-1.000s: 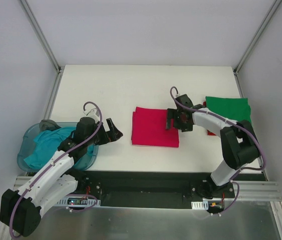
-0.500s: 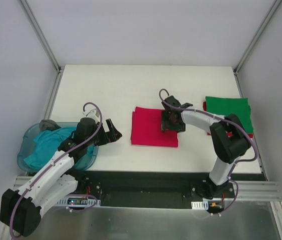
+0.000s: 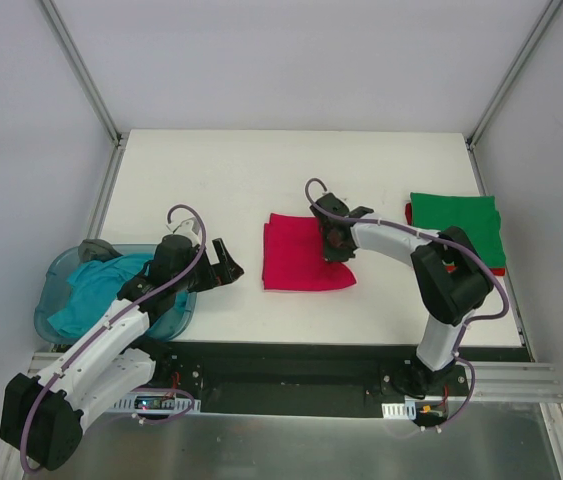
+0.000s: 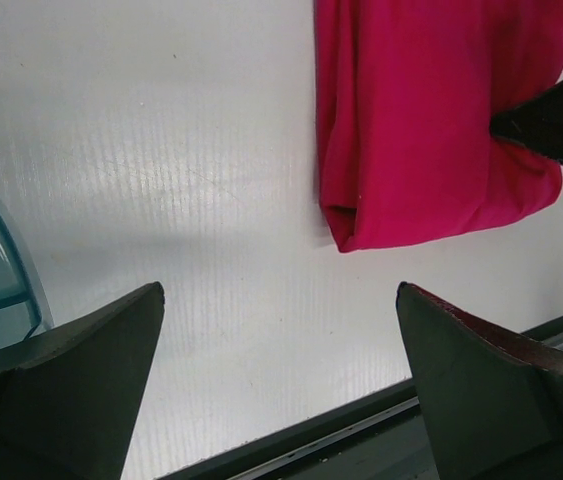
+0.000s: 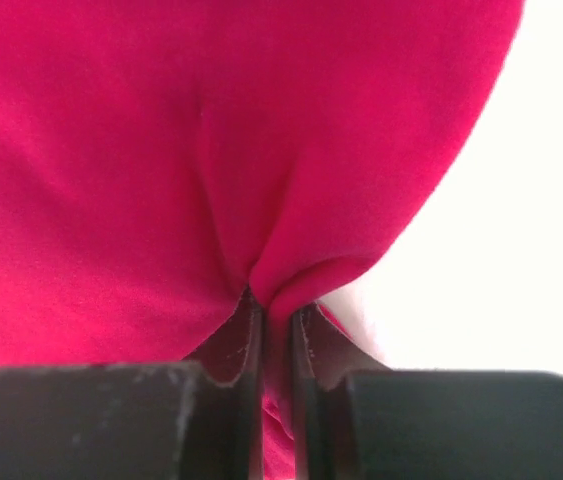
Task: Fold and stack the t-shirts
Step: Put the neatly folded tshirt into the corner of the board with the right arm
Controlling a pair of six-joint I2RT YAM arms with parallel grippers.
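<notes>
Red shirt (image 3: 296, 262), laid out centre, is pinched at its right edge by right gripper (image 5: 276, 318); fingertips are buried in cloth. Left gripper (image 4: 279, 295) is held spread beside tub (image 3: 49, 300). Teal shirt (image 3: 86, 295) is half hidden in tub. Green shirt (image 3: 456, 215) is seen far right.

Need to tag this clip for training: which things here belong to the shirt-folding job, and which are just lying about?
Job:
- red t-shirt, pinched by the right end effector
- green t-shirt, folded, on another red one
- teal t-shirt, in the blue tub

Lying about:
- the blue tub itself
- grey item at its rim
</notes>
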